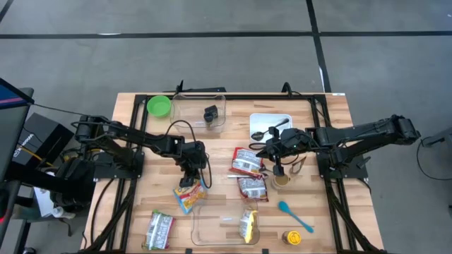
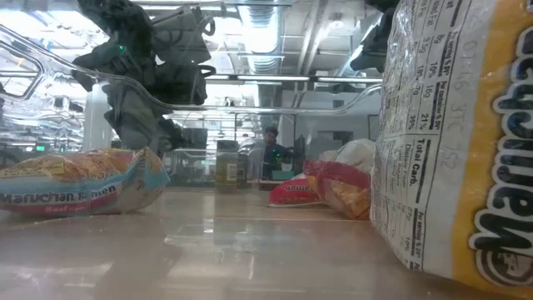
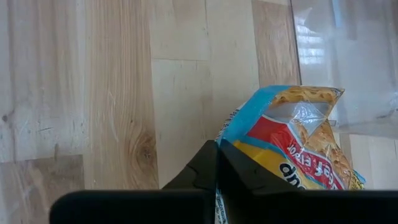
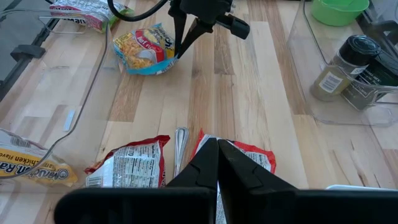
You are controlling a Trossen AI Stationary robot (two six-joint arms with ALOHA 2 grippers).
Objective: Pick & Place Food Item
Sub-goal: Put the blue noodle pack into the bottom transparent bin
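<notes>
Your left gripper point(image 1: 188, 180) reaches down mid-table, fingers pinched tight on edge of blue ramen packet point(image 1: 189, 198). Packet crinkled, yellow noodles showing, lying on wood beside clear bin point(image 1: 201, 229). Your right gripper point(image 1: 278, 169) closed, empty, over red packets point(image 1: 247, 161).

Open passage: the bare wooden table point(image 1: 134, 212) at the left and the strip between the two arms' bases at the far side. Obstacles, centre: red ramen packets point(image 1: 246, 161) and a second one point(image 1: 252, 188), a blue-edged ramen packet point(image 1: 189, 197) under the left gripper point(image 1: 188, 180), whose fingers are pinched together on it. Obstacles, near edge: clear container point(image 1: 220, 224) holding a yellow packet point(image 1: 248, 224); far edge: second clear bin point(image 1: 199, 110), green bowl point(image 1: 159, 106), white tray point(image 1: 270, 125).
</notes>
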